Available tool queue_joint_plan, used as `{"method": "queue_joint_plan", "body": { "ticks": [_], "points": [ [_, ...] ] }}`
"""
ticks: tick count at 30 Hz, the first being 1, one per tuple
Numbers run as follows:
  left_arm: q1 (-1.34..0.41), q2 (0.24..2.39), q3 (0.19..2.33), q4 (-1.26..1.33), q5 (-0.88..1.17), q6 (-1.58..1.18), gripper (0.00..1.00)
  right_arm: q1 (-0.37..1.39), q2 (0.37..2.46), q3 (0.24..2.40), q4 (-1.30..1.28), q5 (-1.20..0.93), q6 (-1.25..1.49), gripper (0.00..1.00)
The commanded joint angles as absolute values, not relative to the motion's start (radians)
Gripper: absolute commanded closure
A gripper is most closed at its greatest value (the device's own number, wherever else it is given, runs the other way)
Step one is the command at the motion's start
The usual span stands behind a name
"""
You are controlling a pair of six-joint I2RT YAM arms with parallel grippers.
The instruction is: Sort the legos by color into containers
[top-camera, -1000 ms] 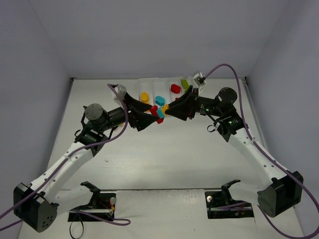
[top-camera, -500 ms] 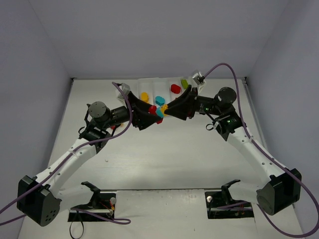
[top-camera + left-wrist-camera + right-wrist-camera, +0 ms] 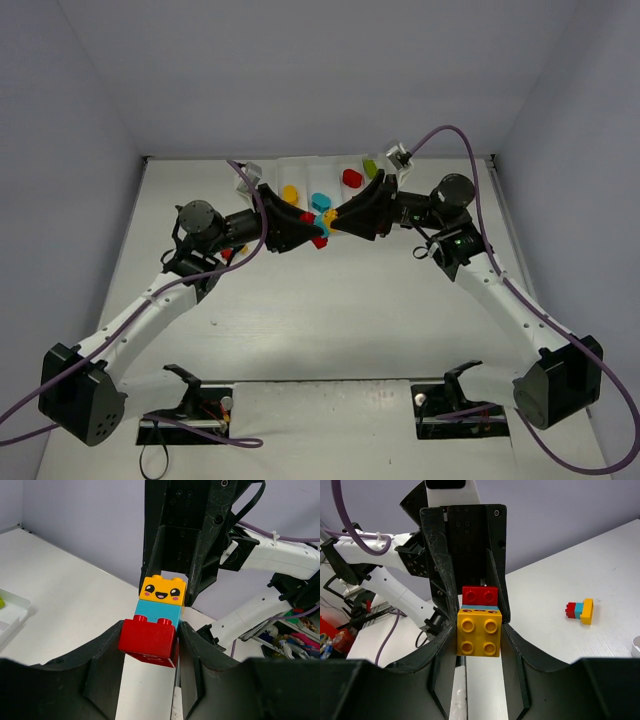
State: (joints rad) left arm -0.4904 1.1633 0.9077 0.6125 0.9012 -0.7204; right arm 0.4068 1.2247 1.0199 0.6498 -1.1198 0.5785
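One stack of legos, red, cyan and yellow with a smiling face, hangs in the air between both arms, just in front of the white tray. My left gripper is shut on the red end. My right gripper is shut on the yellow brick, with the red one seen beyond it. In the top view the two grippers meet nose to nose at the stack. The tray's containers hold a yellow, a cyan, a red and a green brick.
A second small red, cyan and yellow stack lies on its side on the white table. A corner of the tray shows at the left of the left wrist view. Grey walls close in the table on three sides.
My left arm has moved right to the stack and its jaws have closed on the red brick. The right gripper has kept its hold and barely moved.
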Motion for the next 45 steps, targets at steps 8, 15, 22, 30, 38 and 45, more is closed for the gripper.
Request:
{"method": "queue_joint_plan", "body": {
  "ticks": [8,15,22,30,38,45],
  "points": [
    [-0.486,1.123,0.965,0.583,0.893,-0.663,1.00,0.388,1.210,1.068,0.566,-1.075,0.408,1.00],
    [-0.462,1.111,0.930,0.581,0.893,-0.675,1.00,0.328,1.193,1.049,0.552,-1.077,0.394,1.00],
    [-0.428,1.089,0.927,0.510,0.870,-0.649,1.00,0.314,1.222,1.066,0.514,-1.014,0.361,1.00],
    [-0.327,1.023,1.095,-0.059,0.560,-0.386,1.00,0.351,1.448,1.152,0.460,-0.798,0.324,1.00],
    [-0.322,0.959,1.036,-0.146,0.400,-0.255,1.00,0.454,1.857,1.428,0.443,-0.580,0.255,1.00],
    [-0.310,0.951,0.994,-0.106,0.488,-0.235,1.00,0.482,2.189,1.759,0.423,-0.506,0.204,1.00]
  ]
}}
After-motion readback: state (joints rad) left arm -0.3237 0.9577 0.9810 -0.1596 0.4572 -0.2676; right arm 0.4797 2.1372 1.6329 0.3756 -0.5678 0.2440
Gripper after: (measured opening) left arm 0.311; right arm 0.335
